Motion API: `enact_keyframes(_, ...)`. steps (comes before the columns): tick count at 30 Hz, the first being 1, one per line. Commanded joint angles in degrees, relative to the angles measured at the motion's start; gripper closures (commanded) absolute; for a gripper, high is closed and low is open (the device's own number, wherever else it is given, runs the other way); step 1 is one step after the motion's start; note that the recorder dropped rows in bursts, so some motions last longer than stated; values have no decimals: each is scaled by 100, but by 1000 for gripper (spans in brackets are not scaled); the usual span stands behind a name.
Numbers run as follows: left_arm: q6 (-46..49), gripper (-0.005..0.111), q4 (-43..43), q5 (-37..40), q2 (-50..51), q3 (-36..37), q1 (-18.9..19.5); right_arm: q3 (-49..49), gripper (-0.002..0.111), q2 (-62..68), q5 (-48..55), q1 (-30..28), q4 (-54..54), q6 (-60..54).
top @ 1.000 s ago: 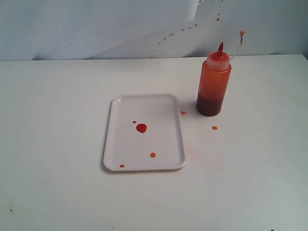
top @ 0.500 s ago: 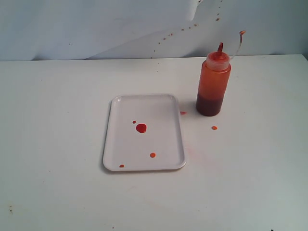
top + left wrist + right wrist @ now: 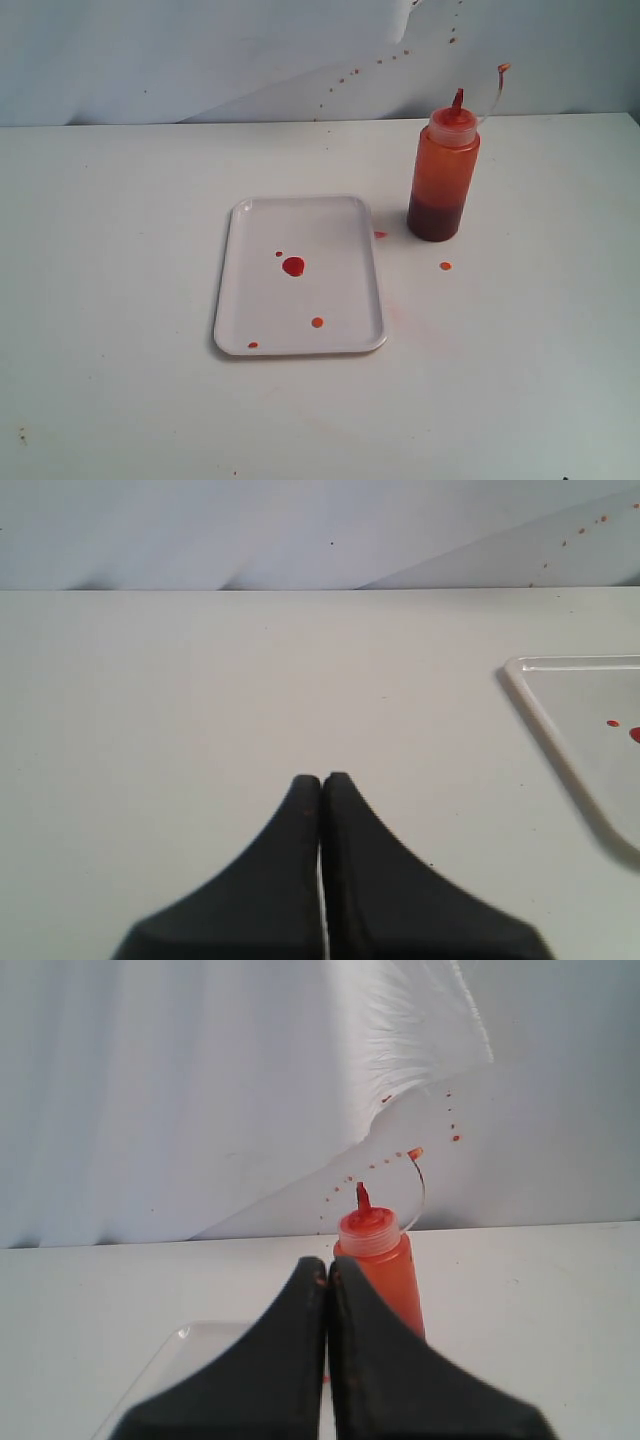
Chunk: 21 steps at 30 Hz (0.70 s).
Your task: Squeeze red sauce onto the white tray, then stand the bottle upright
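1. Judging by the wrist views, the black left gripper (image 3: pixel 320 777) and the black right gripper (image 3: pixel 327 1262) each have their jaws pressed together on nothing, and neither shows in the exterior view. A reach made with the jaws closed like this would knock the bottle rather than grasp it.
2. Nearest on the white table (image 3: pixel 120 250) lies the flat white plastic rectangular tray (image 3: pixel 240 300), carrying a round blob of glossy red sauce (image 3: pixel 293 266) and a few smaller drops, so the squeezing looks done. An arm brushing the rim could slide the tray and smear the sauce.
3. A stray red drop (image 3: pixel 445 266) sits on the table past the tray's right edge, and anything passing over it would drag it about.
4. Beyond the tray's far right corner, near but apart, the translucent orange-red plastic squeeze bottle (image 3: pixel 443 180) stands upright with its tethered cap (image 3: pixel 503 68) off. It is tall, with dark sauce only at the bottom — a nudge could topple it and spill sauce through the open nozzle.
5. Farthest back, the pale backdrop sheet (image 3: pixel 200 50) bears red specks — another hard squeeze would add more.
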Motion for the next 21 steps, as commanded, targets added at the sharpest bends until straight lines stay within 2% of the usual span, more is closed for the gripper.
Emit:
enact_keyframes(1,-62,107,0,-86,-12,24,18,28,108,-22,12,32,-12,-14)
enact_keyframes(9,-62,107,0,-86,-12,24,18,28,108,-45,-279,75,-166,-60)
enact_keyframes(12,-62,107,0,-86,-12,24,18,28,108,-657,-568,61,-190,-60)
enact_keyframes(17,-62,107,0,-86,-12,24,18,28,108,-2376,-576,-688,-180,-108)
enact_keyframes(21,-62,107,0,-86,-12,24,18,28,108,-2519,-607,-842,-180,-360)
